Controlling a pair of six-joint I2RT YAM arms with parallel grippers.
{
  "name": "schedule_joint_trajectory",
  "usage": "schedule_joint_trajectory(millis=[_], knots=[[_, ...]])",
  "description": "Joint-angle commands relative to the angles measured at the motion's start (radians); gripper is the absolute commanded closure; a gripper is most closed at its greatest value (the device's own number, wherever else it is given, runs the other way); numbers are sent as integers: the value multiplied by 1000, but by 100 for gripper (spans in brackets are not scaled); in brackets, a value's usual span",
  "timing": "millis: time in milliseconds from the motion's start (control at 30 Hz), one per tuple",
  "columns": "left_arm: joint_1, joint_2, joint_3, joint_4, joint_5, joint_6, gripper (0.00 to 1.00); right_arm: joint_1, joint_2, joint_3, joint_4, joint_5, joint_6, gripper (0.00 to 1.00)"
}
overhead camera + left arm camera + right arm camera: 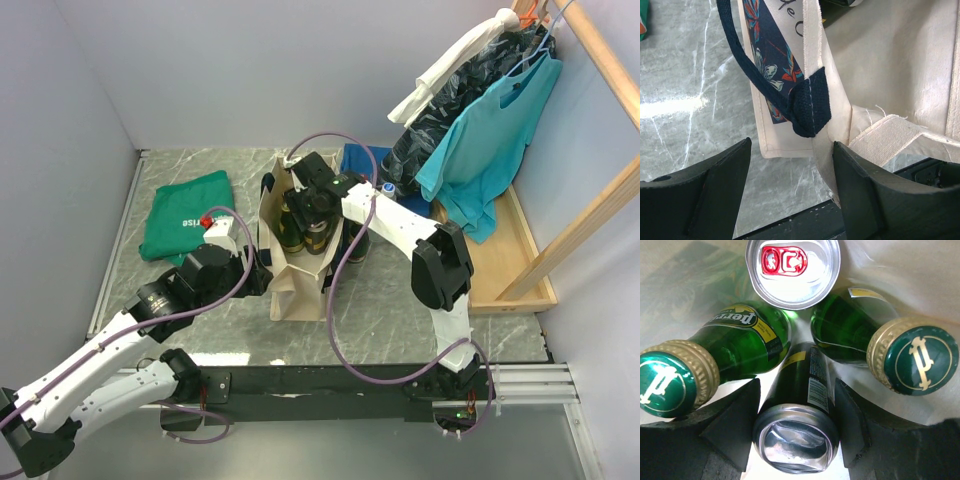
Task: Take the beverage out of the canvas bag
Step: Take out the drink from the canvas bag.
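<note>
Cream canvas bag (298, 290) — navy handles (810, 102) — black can (796, 385)

Soft, even overhead light fills the top view; the grey worktop (390, 310) shows only faint shadows. From the left wrist, white glare streaks the marble at 9 o'clock, the left fingers (715, 190) at 6 o'clock dark and soft-edged. From the right wrist, the silver can (792, 270) at 12 o'clock burns out, the dark can (800, 390) glints at its lid, the right fingers (735, 425) lie shadowed.
</note>
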Motion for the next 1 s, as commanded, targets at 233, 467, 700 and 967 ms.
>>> schedule_joint_trajectory(millis=[233,467,700,967], knots=[[-8,-1,14,-25,-1,9,28,4,5,16,43,9,19,74],[-8,-1,14,-22,5,12,28,5,-21,-13,29,28,22,55],[-8,0,14,-21,7,12,27,5,-30,-7,5,30,16,42],[-8,11,14,-21,10,13,27,5,-40,-1,-6,25,10,36]])
